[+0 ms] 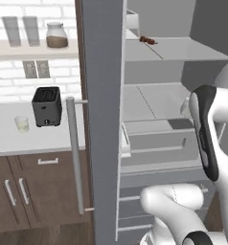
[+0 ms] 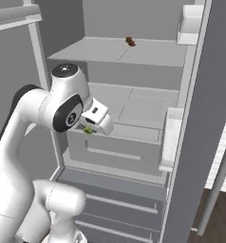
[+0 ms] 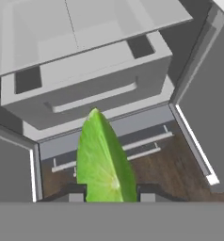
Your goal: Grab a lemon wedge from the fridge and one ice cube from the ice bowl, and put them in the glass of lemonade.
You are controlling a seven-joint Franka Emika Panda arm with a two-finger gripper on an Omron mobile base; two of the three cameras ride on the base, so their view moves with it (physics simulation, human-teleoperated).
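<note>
My gripper pinches the lemon wedge, clear of the fridge drawer below it. Next I judge: carry it to the glass of lemonade at my left.

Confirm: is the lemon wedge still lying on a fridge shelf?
No. The lemon wedge stands pinched between the gripper fingers, in front of the open fridge.

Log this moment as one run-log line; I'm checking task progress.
phase: carrying | jaws: shut on lemon wedge | fridge: door open | glass of lemonade: on counter by toaster, wedge not yet added
</note>
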